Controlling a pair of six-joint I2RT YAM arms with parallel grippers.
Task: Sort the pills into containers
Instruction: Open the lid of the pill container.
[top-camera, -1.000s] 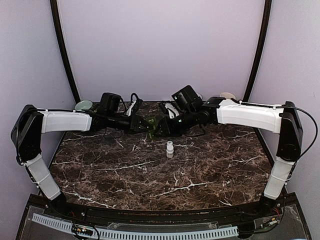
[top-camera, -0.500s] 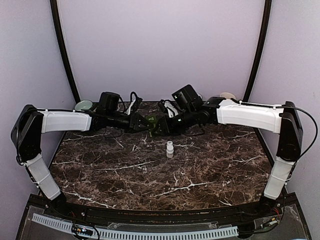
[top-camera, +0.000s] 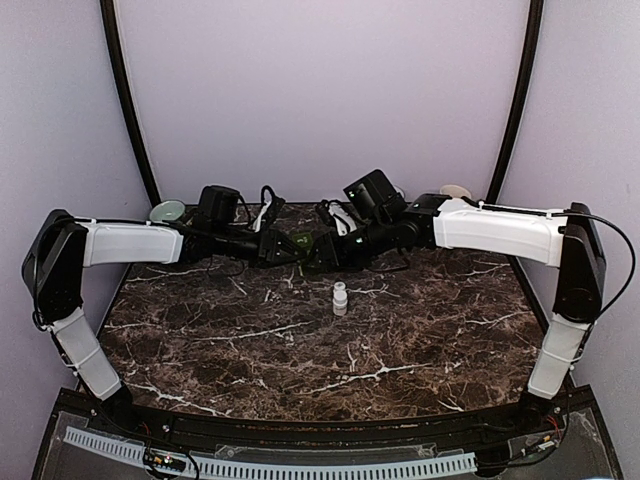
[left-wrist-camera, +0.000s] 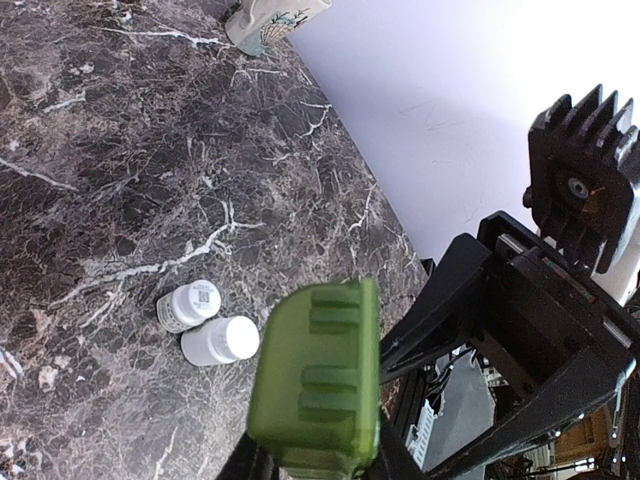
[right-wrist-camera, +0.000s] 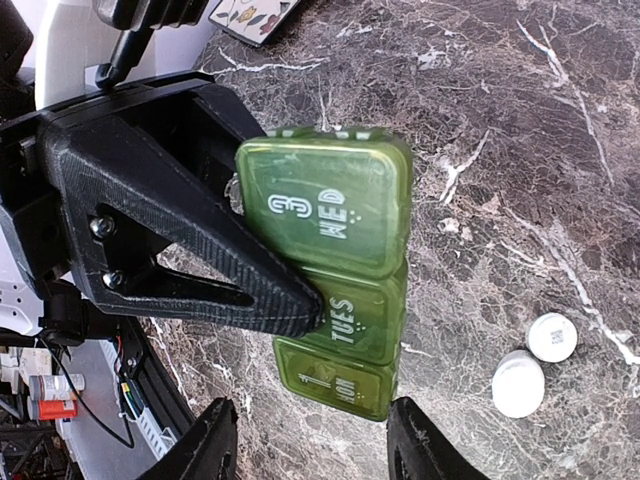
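Pill organiser (right-wrist-camera: 325, 215), a green strip of compartments, is held above the bench (top-camera: 400, 350) near its far edge, about in the middle between left and right. The left claw (left-wrist-camera: 318, 465) is closed on it and grips it from both sides. In the left wrist view only one end of the strip shows, and the fingers are cut off by the bottom edge.

In the right wrist view three lids can be read: WED, TUES and MON. One black finger of the left claw covers part of the strip's side. The lids are tinted, so what lies under them cannot be seen.

The right claw (right-wrist-camera: 315, 445) has its jaws apart, and the MON end of the strip lies at the mouth of the gap between the two fingers. I cannot tell if either finger touches it.

Two white bottles (right-wrist-camera: 535, 360) stand on the bench just beside each other, nearer than the claws. One cap has a small printed mark, too small to read. From the top view they merge into one white shape.

A patterned object (left-wrist-camera: 275, 20) at the far edge is cut off and hard to identify.
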